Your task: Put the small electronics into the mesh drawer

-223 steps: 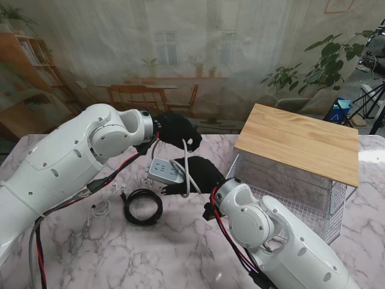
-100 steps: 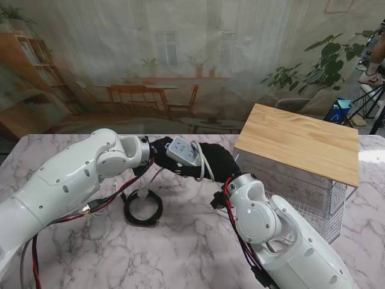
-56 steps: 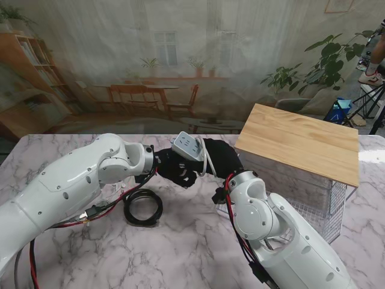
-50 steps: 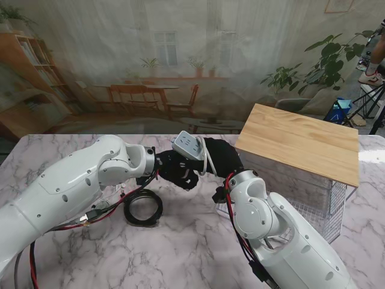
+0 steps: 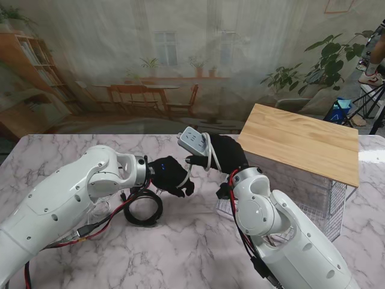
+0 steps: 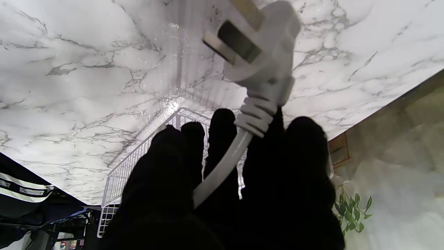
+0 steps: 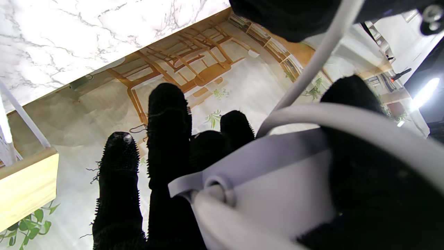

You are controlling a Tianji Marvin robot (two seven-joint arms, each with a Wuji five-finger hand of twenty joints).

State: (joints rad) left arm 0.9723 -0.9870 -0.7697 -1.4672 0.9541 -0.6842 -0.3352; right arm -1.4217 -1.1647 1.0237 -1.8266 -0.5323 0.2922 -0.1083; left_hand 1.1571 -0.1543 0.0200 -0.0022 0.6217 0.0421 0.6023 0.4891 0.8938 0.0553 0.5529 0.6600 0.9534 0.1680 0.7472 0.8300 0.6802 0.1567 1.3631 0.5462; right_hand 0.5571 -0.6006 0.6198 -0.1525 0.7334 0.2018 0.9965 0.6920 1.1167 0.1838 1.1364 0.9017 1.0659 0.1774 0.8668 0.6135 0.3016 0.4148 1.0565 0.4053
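— Writing first: do we read any brand on the power strip?

— None we can make out; its white face shows only sockets.

— Where do we hold it?

— Our right hand is clamped on it, raised off the counter, just left of the mesh drawer. Our left hand is closed round its white cable, the plug sticking out past the fingertips.
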